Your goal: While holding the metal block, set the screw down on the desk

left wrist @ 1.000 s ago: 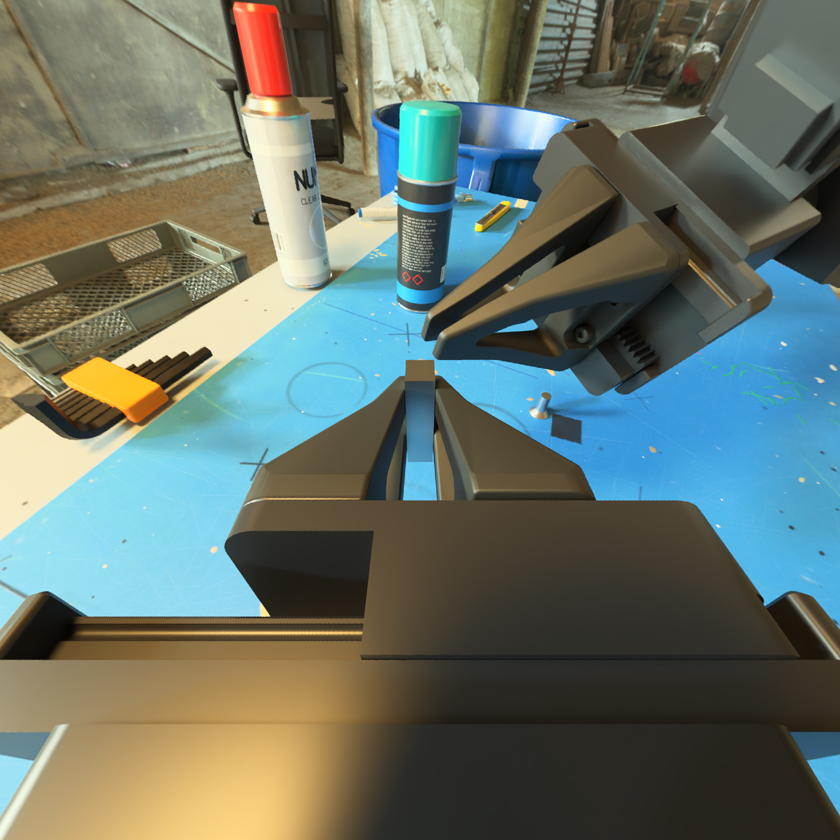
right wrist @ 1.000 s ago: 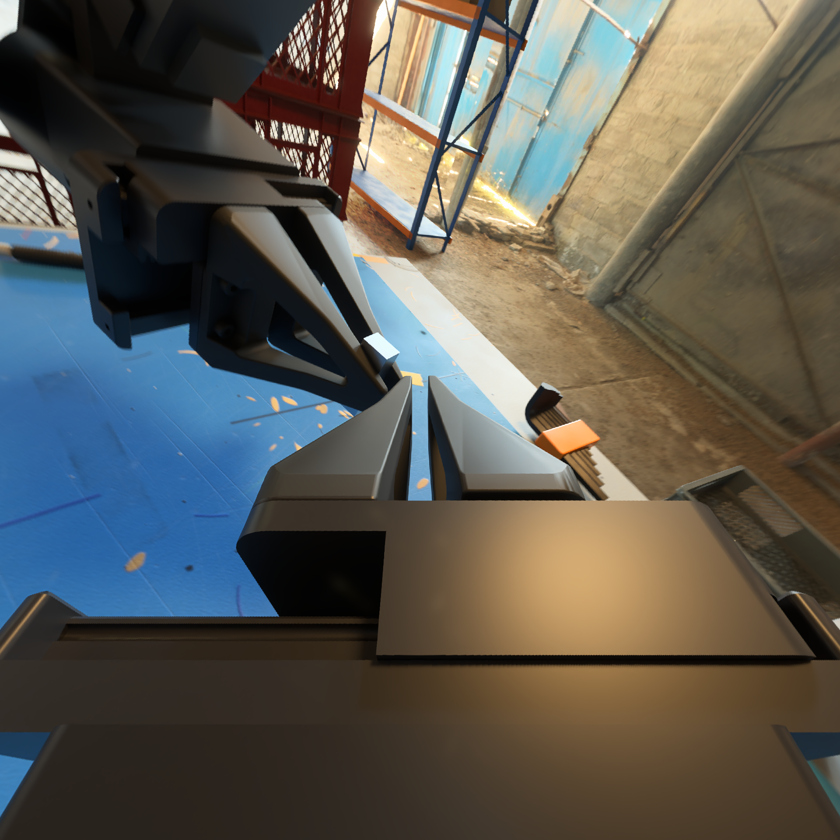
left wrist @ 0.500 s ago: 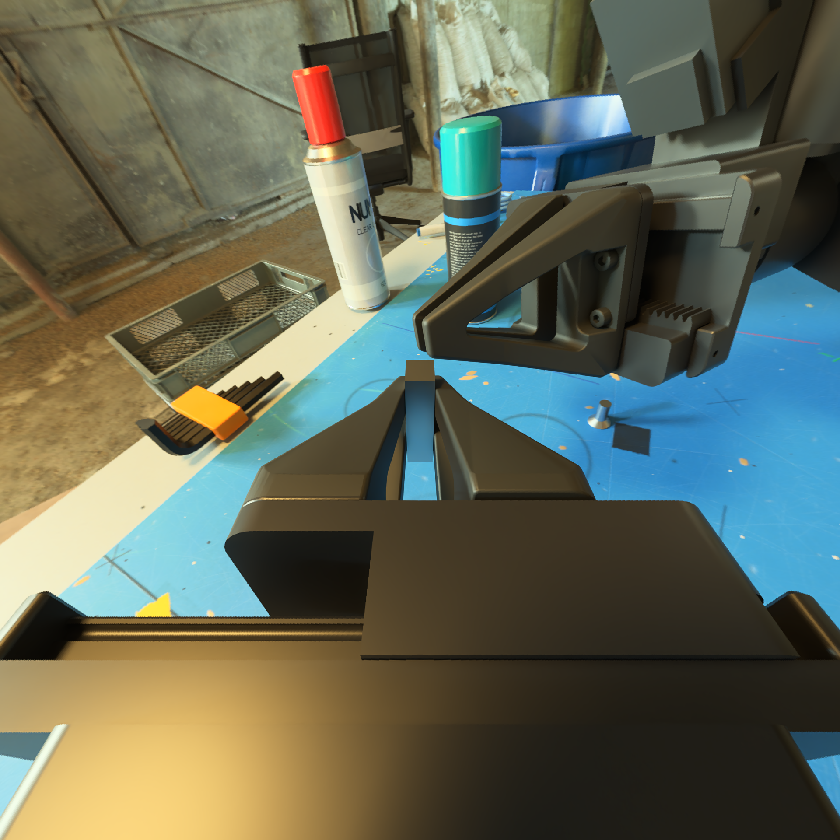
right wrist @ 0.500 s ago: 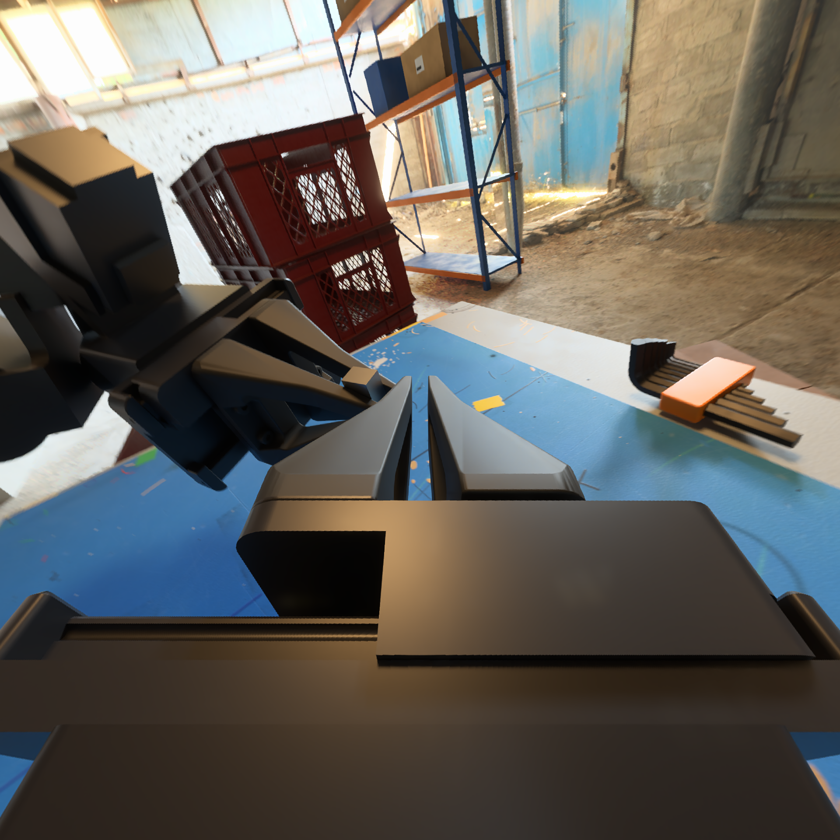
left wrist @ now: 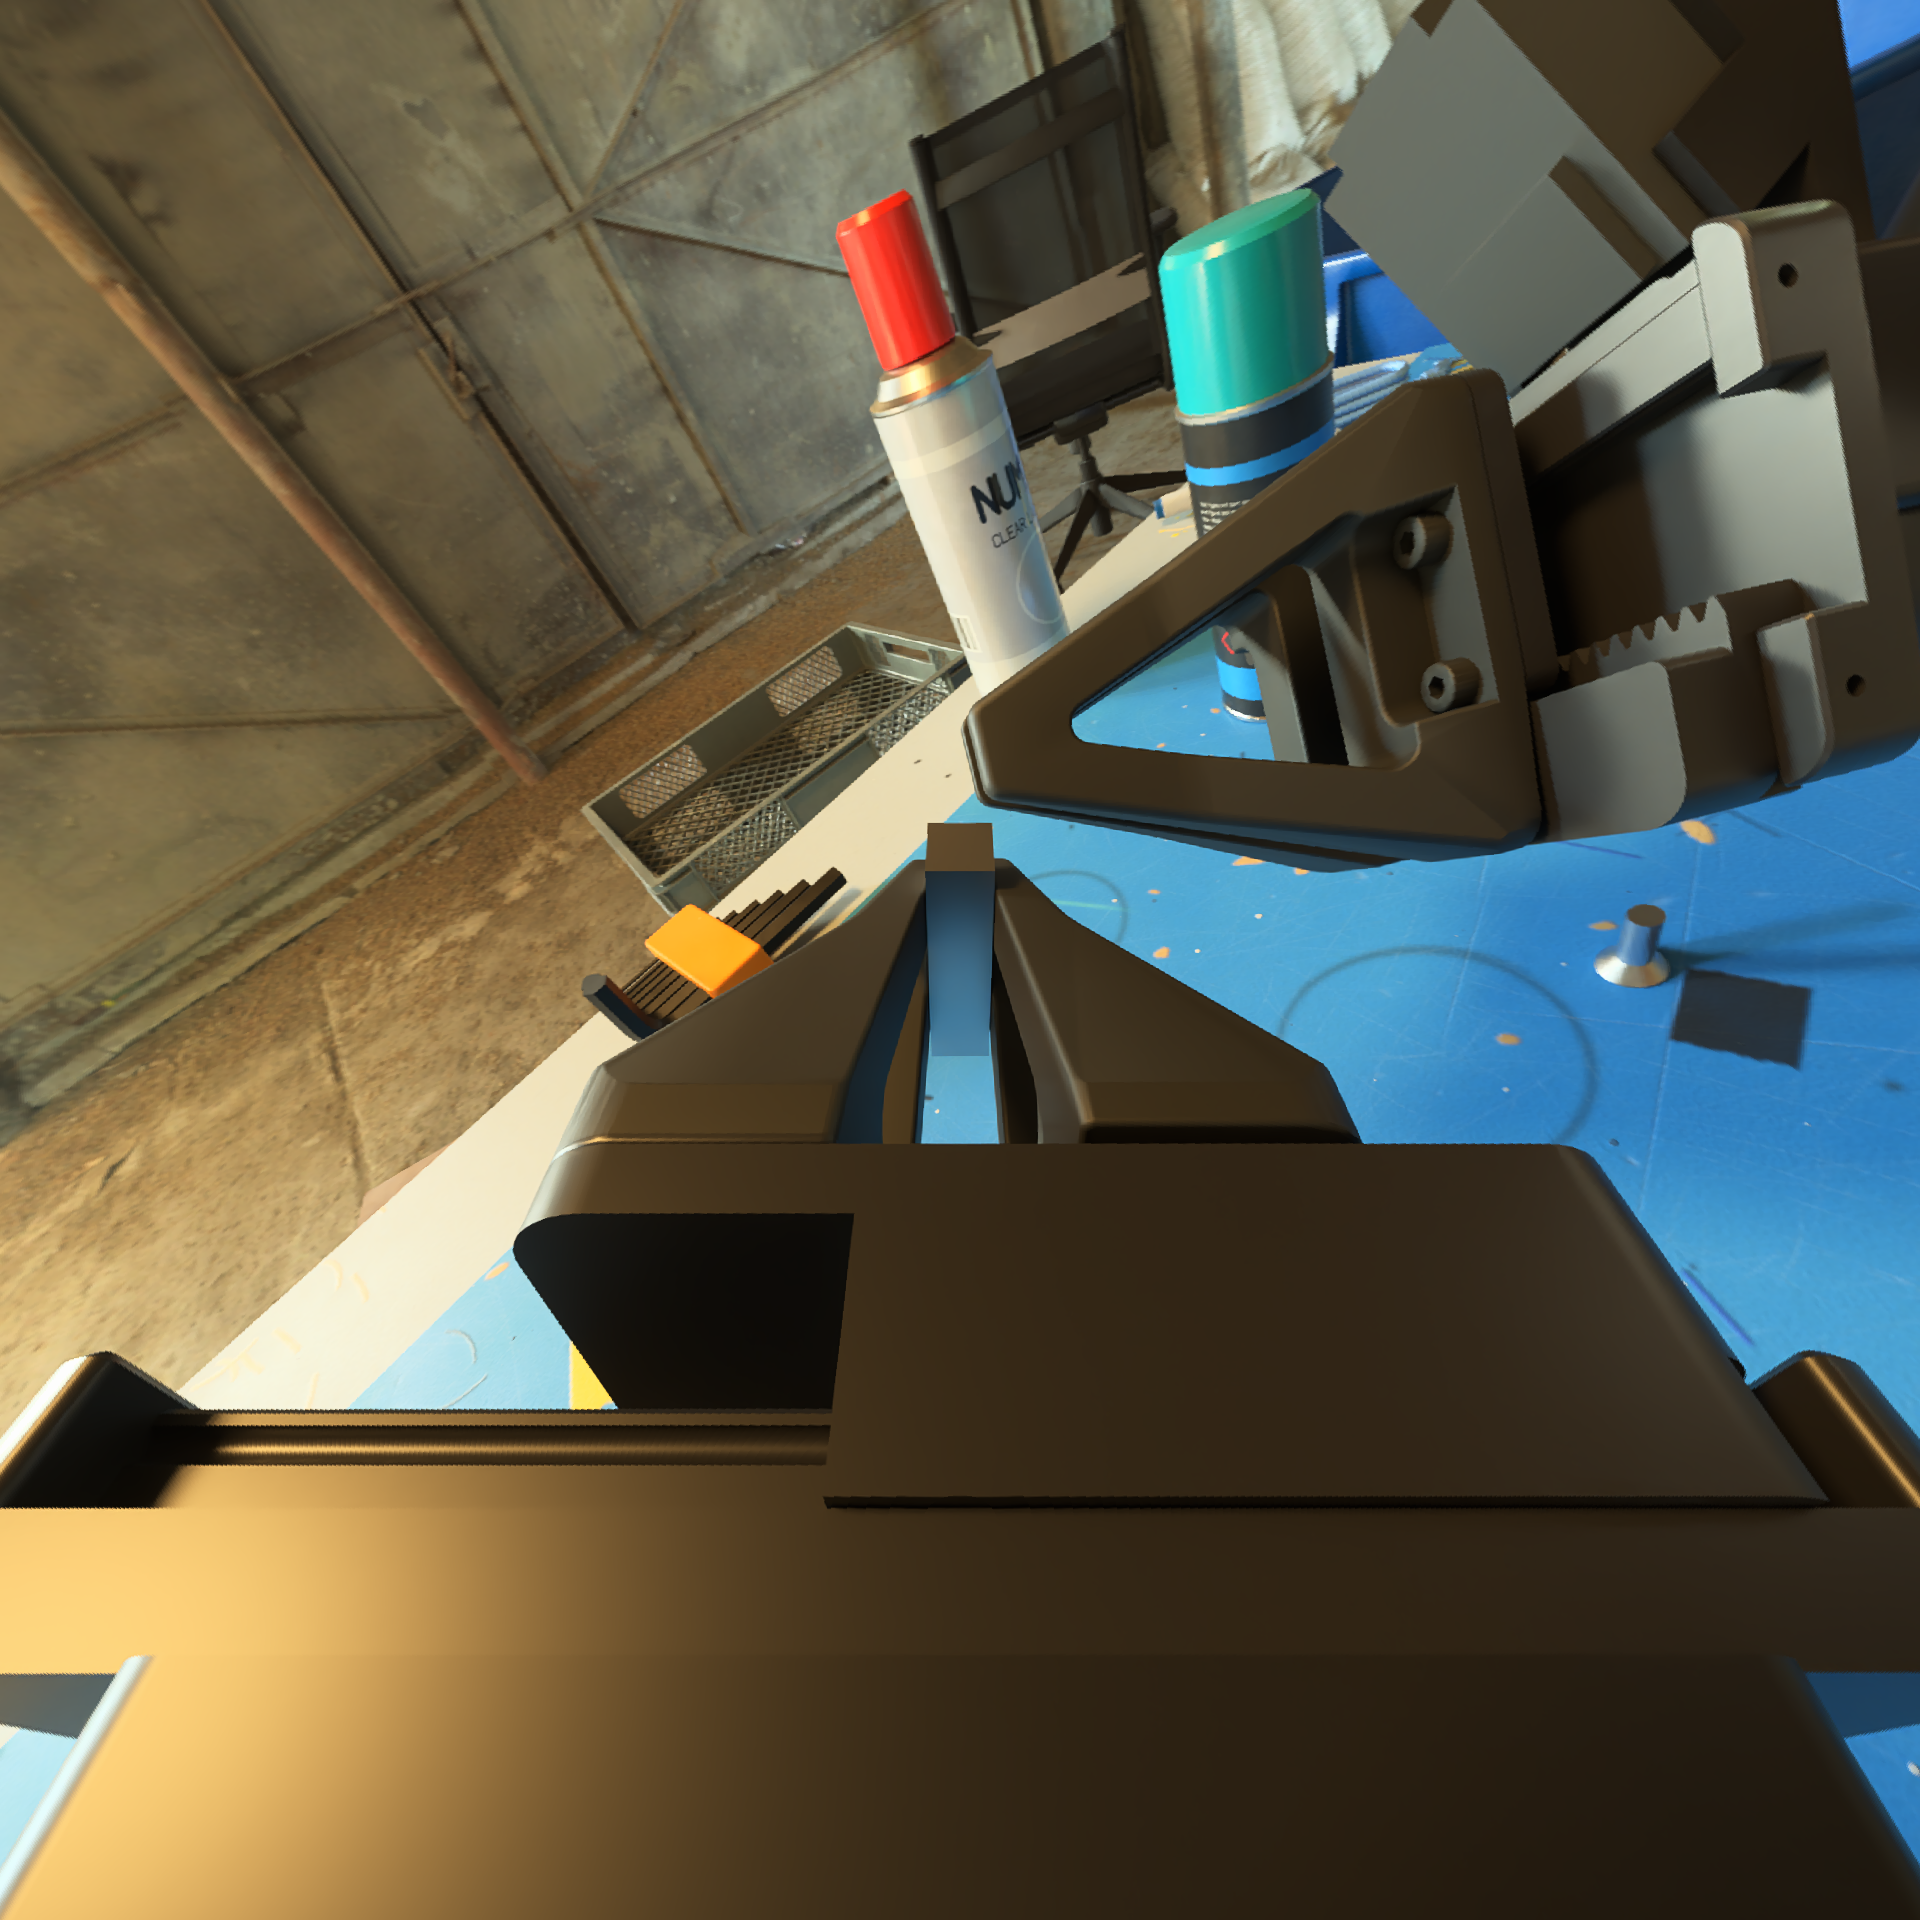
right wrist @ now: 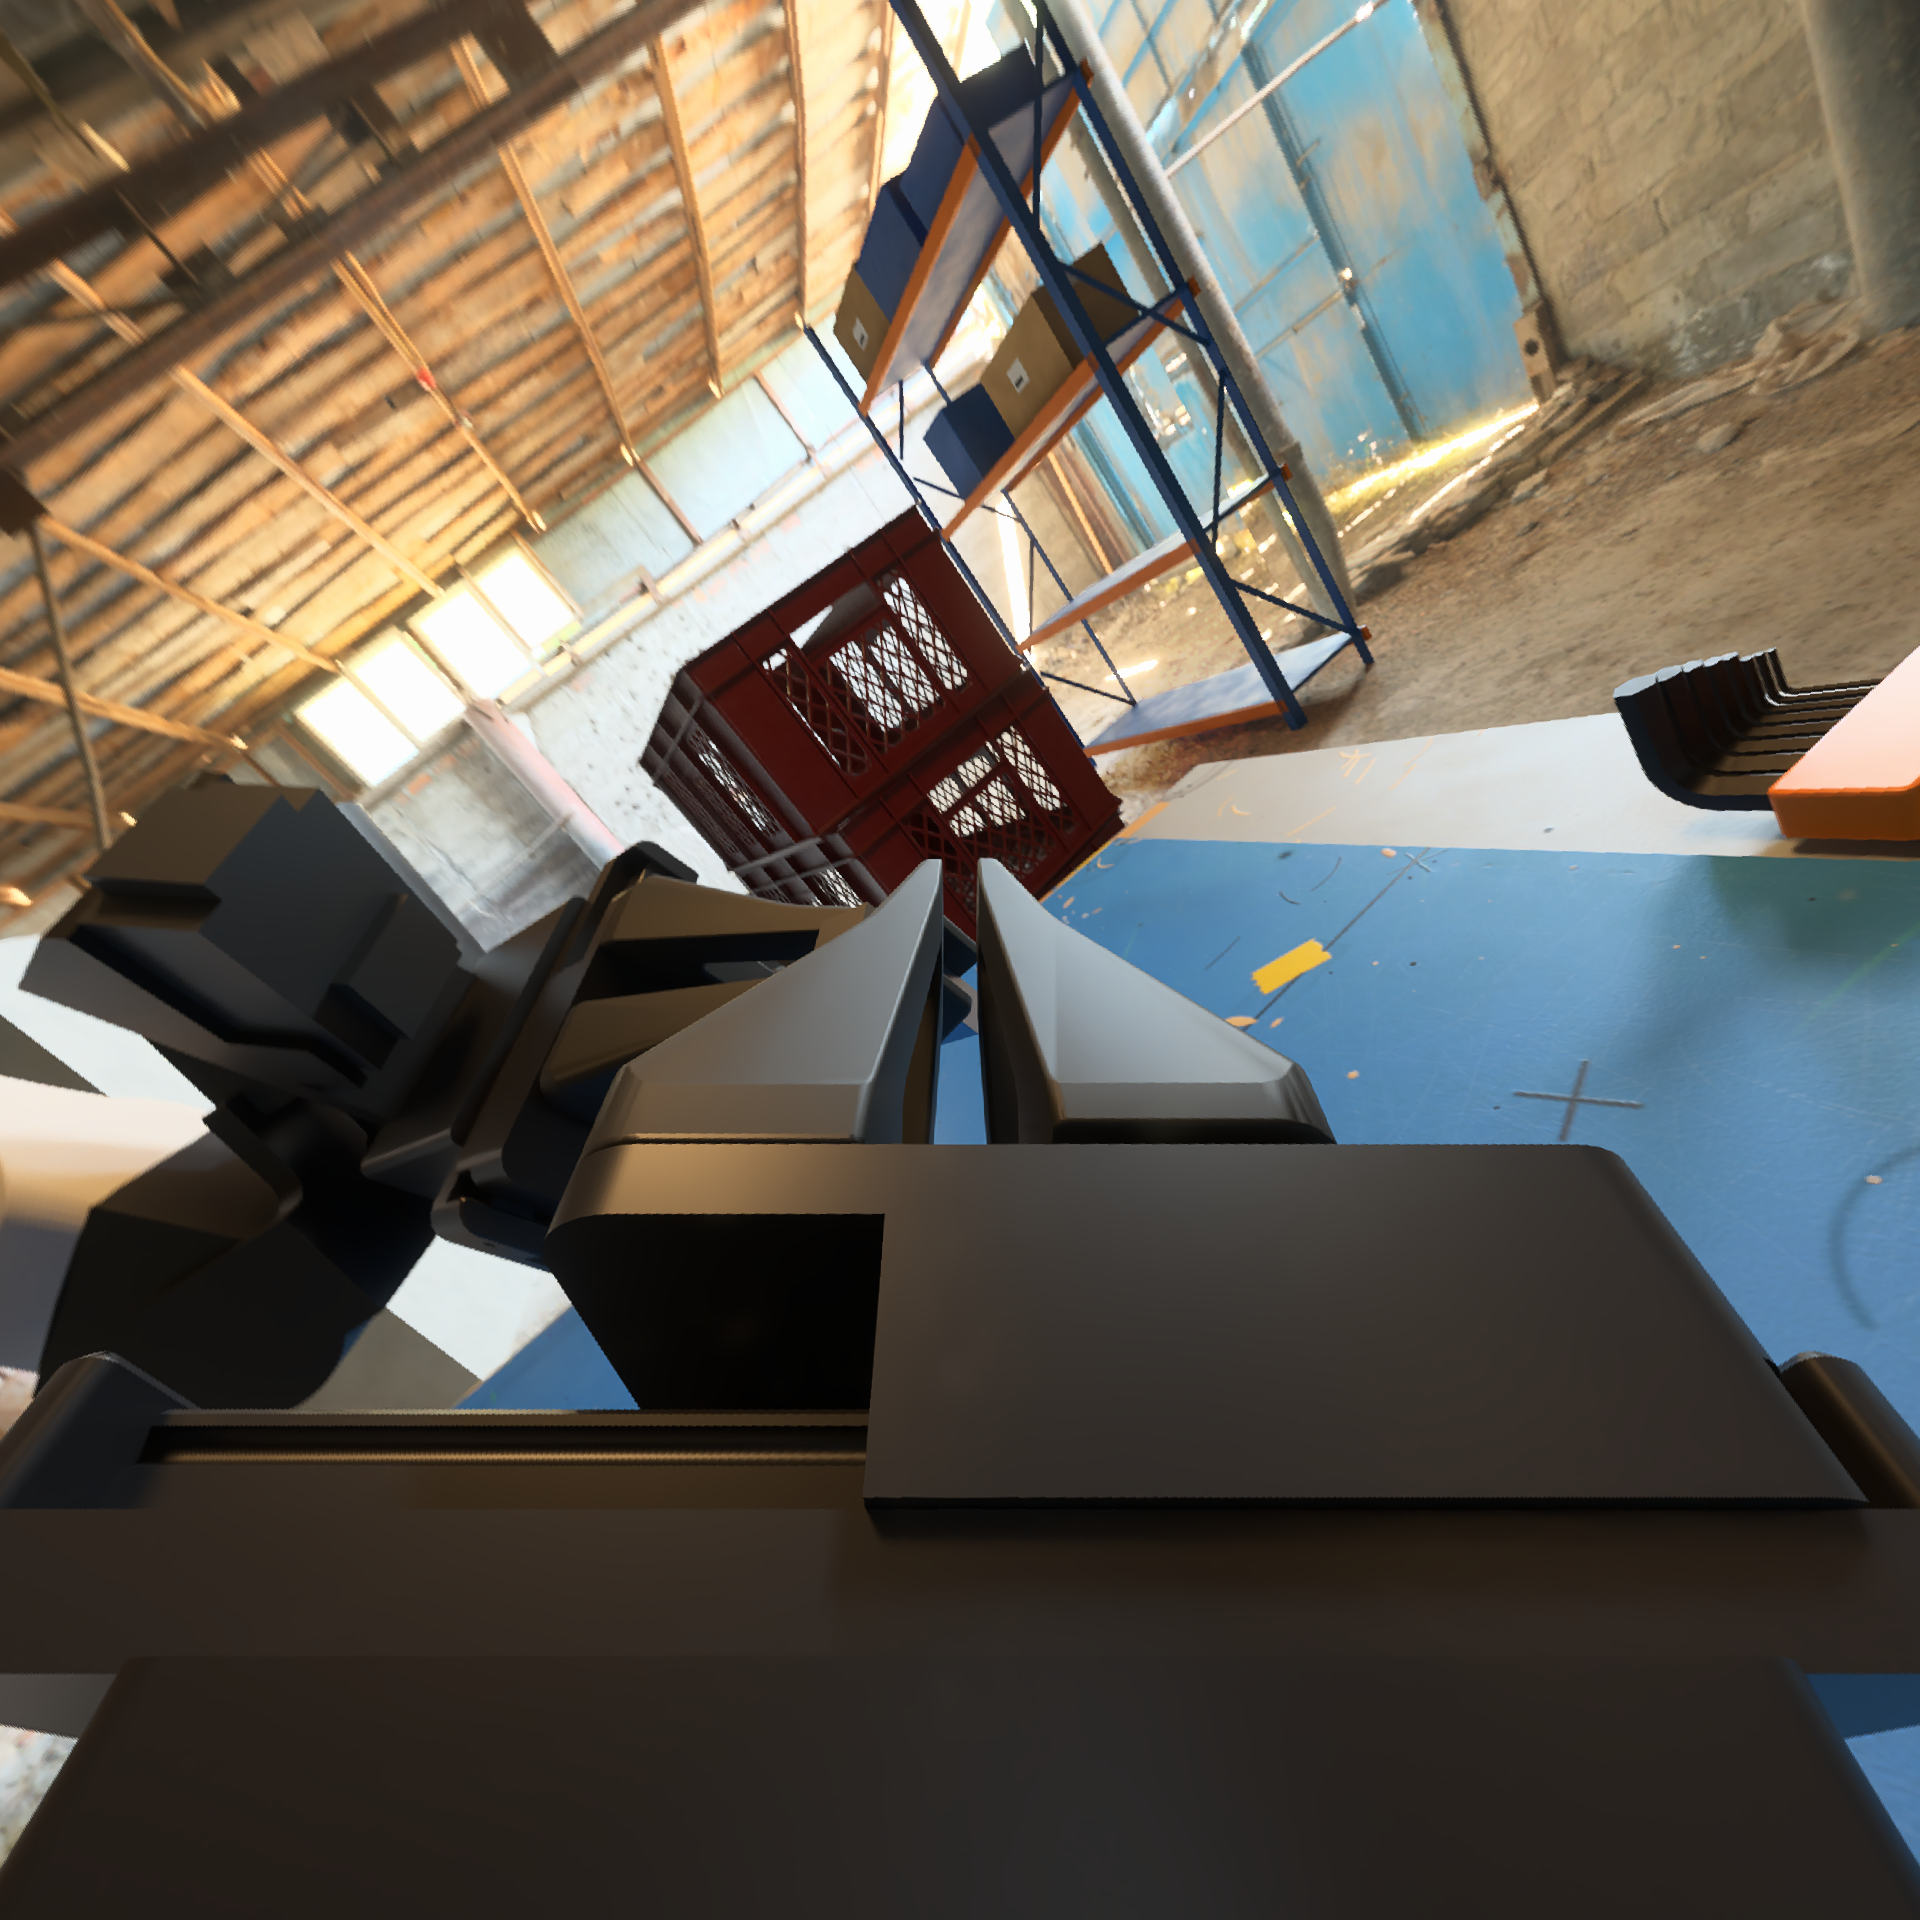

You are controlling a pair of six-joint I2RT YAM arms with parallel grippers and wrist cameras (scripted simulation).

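Lettering shows on the white spray can [left wrist: 977, 520] and teal-capped can [left wrist: 1242, 457]

Desk [left wrist: 436, 1236]: pale top, blue scuffed mat [left wrist: 1455, 1091] over most of it. On mat: screw [left wrist: 1633, 945] standing head-down, dark square patch [left wrist: 1740, 1018] just beside it, teal-capped spray can [left wrist: 1247, 416]. On the bare edge: red-capped white can [left wrist: 961, 488], grey mesh tray [left wrist: 769, 758], hex-key set [left wrist: 717, 951] in orange holder.

Sunlit shed: dirt floor [right wrist: 1621, 499], blue shelving rack [right wrist: 1122, 343], red crates [right wrist: 883, 727].
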